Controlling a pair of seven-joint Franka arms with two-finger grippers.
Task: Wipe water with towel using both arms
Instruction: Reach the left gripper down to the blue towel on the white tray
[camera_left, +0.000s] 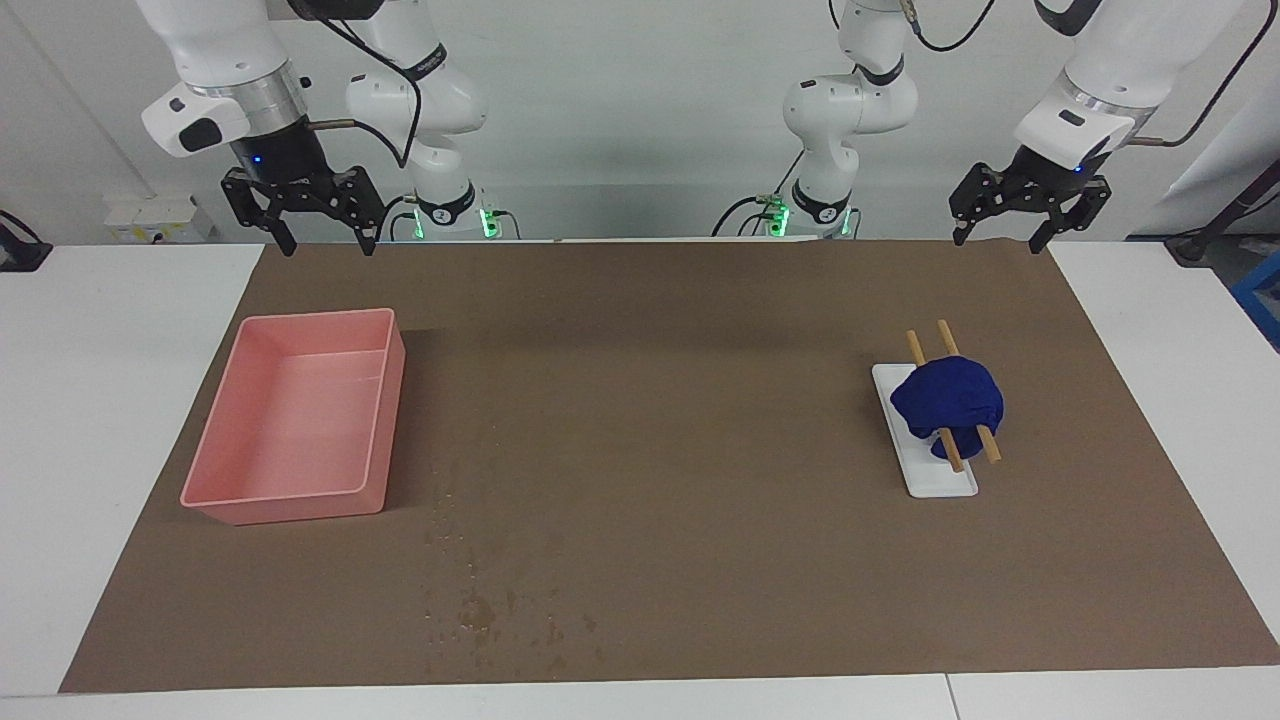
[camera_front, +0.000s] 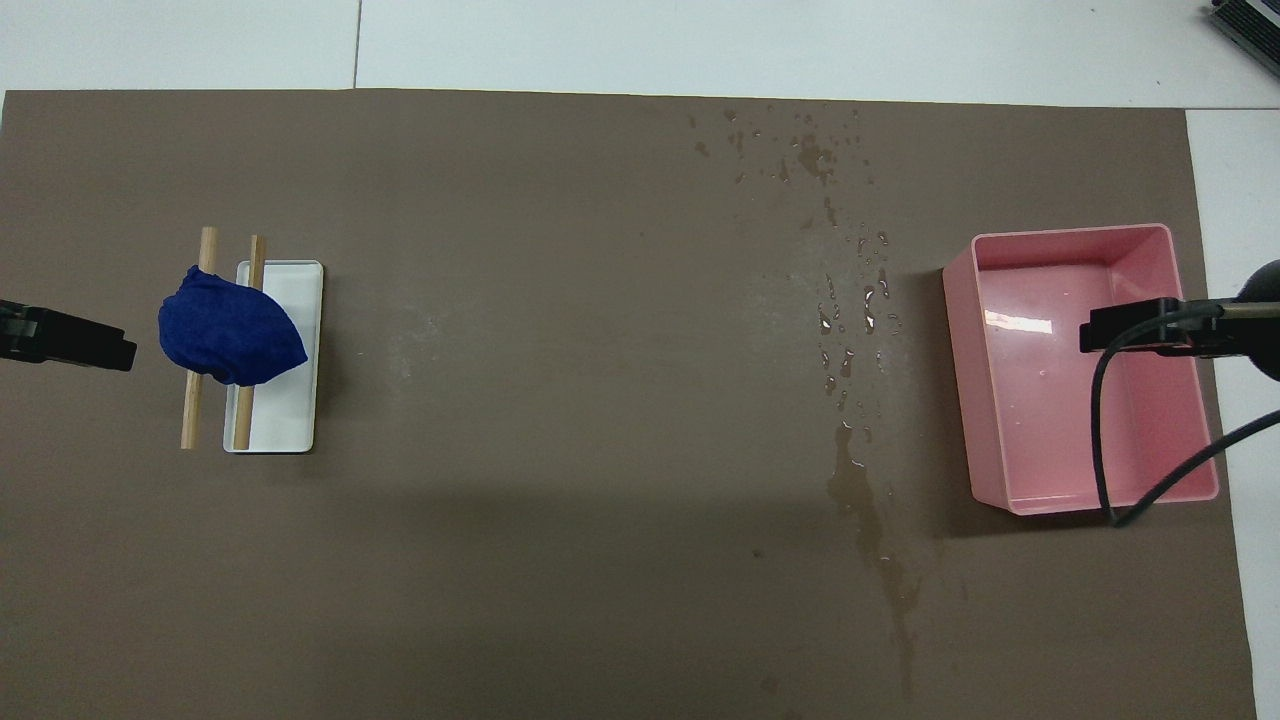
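Nothing begun: left gripper (camera_left: 1030, 225) and right gripper (camera_left: 315, 225) raised, jaws apart, empty (spilled water (camera_front: 850, 310) unwiped); next, likely grasp blue towel (camera_left: 948, 398).

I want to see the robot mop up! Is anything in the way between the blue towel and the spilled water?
Nothing visible is. The towel sits on two wooden sticks over a white tray toward the left arm's end. Bare brown mat lies between it and the water. The pink bin stands beside the spill, not between.
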